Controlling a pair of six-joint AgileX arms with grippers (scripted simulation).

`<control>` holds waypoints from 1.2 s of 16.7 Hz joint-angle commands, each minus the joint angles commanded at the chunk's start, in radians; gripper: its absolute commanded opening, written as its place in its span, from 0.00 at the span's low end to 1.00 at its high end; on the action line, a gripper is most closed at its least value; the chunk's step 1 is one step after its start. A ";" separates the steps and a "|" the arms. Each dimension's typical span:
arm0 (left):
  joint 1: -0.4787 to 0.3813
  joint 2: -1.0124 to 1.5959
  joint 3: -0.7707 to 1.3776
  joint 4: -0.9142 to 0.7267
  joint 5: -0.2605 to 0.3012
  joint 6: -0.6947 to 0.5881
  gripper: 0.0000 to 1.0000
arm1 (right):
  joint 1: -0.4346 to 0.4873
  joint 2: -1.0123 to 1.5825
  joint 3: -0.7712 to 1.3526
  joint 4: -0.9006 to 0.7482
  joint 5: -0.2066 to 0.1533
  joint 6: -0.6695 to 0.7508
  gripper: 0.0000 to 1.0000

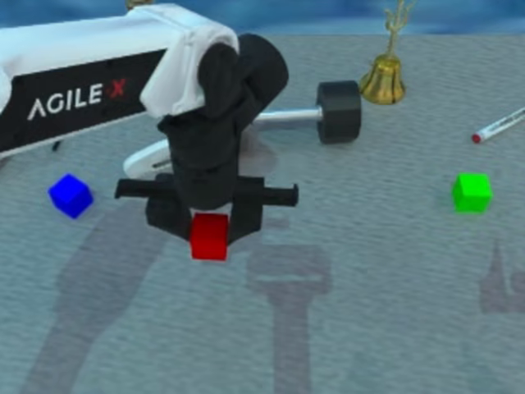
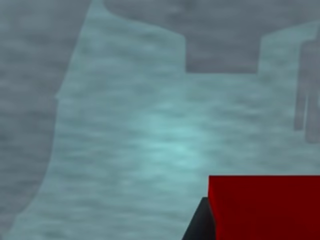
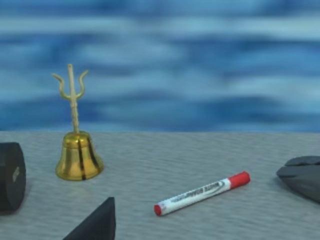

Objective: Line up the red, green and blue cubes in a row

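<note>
- Nearest the top camera: left arm (image 1: pixel 98 78), white with black AgileX panel, reaching in from the left over the bench (image 1: pixel 394 328).
- Below it, left gripper (image 1: pixel 210 223), clamped on the red cube (image 1: pixel 209 236), one dark finger on each side of it.
- Red cube left of the bench's centre, whether lifted or resting not clear; in the left wrist view, seen as a red block with a dark finger (image 2: pixel 200 225) at its edge.
- Blue cube (image 1: pixel 70 195) on the bench at far left, well apart from the red one.
- Green cube (image 1: pixel 472 192) at far right, alone.
- Behind the left gripper, a dumbbell (image 1: pixel 338 112), partly hidden by the arm.
- Near it, a brass bell (image 1: pixel 383 78) with trident handle, upright.
- Red-capped marker (image 3: pixel 202 193) lying flat by the right edge.
- Right gripper: only a dark tip in its wrist view, finger state impossible to tell.
- Dark computer mouse (image 3: pixel 302 176) at that view's edge.
</note>
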 joint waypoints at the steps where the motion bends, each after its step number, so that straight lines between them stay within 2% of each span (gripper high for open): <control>1: -0.010 -0.027 -0.031 0.008 -0.002 -0.044 0.00 | 0.000 0.000 0.000 0.000 0.000 0.000 1.00; 4: -0.028 -0.077 -0.086 0.025 -0.006 -0.115 0.00 | 0.000 0.000 0.000 0.000 0.000 0.000 1.00; 10: -0.024 -0.070 -0.098 0.041 -0.006 -0.113 0.00 | 0.000 0.000 0.000 0.000 0.000 0.000 1.00; 16: -0.024 -0.003 -0.230 0.249 -0.006 -0.113 0.00 | 0.000 0.000 0.000 0.000 0.000 0.000 1.00; 20: -0.025 0.012 -0.258 0.286 -0.006 -0.113 0.00 | 0.000 0.000 0.000 0.000 0.000 0.000 1.00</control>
